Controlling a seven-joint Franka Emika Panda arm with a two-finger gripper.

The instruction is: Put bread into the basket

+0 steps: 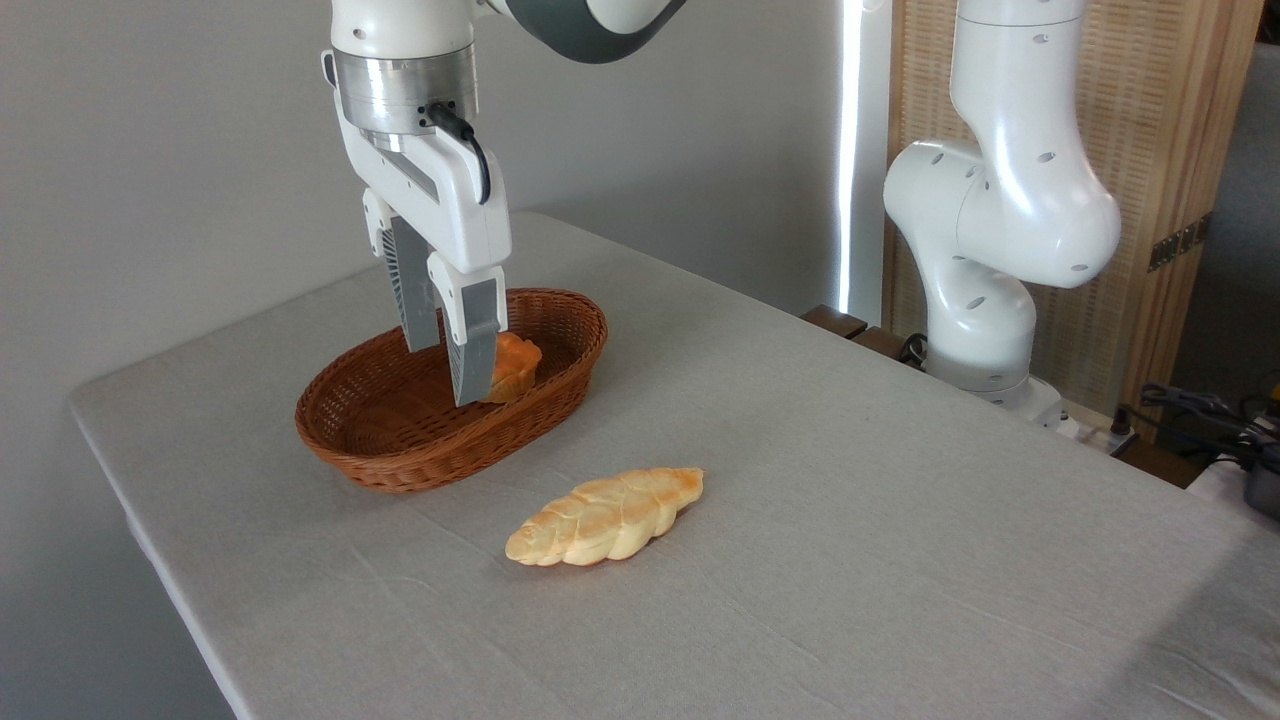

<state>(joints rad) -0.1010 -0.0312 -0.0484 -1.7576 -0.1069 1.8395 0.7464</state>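
grey cloth covers the table (900, 560), set against a plain grey wall with a slatted wooden screen at far right. at left sits one basket (400, 455), oval, reddish-brown wicker, and inside it lies one small orange-brown pastry (515, 365) toward its right end. one gripper (450, 370) hangs over the basket; the jaws stand fully open with nothing visibly between them, though whether the near finger touches the pastry cannot be told. one bread (608, 517), a braided leaf-shaped loaf, lies flat on the cloth just right of and in front of the basket, well clear of the gripper and not yet placed. judged light, with a firm glossy crust that may slip, and likely crushable under hard pressure; best taken across the narrow width at mid-length, where the load balances. at right stands the arm's white base (985, 300). count: one loaf, one pastry, one basket, one arm.
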